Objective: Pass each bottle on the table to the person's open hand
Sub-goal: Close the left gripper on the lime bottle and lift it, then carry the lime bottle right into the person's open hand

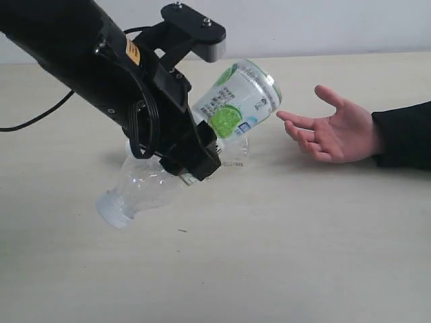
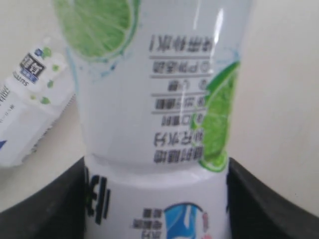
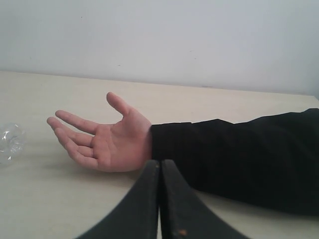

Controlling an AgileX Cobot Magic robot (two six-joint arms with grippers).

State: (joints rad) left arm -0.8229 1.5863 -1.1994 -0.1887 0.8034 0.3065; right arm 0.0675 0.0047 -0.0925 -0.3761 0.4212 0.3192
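My left gripper [image 1: 202, 149] is shut on a fat clear bottle with a white-green lime label [image 1: 237, 101] and holds it tilted in the air, base towards the person's open hand [image 1: 337, 129]. A small gap separates the base from the fingertips. In the left wrist view the black fingers [image 2: 50, 201] press both sides of the bottle [image 2: 159, 99] held in the gripper [image 2: 157, 199]. A second clear bottle with a white cap [image 1: 138, 188] lies on the table [image 1: 283, 256] under the arm; its white label [image 2: 27, 112] shows. My right gripper [image 3: 160, 167] is shut and empty, well away from the hand [image 3: 107, 142].
The person's black sleeve [image 1: 404, 134] lies along the table at the right. A black cable [image 1: 34, 121] hangs from my arm above the table at the far left. A pale wall [image 1: 323, 27] stands behind the table. A bit of clear bottle [image 3: 10, 142] shows in the right wrist view.
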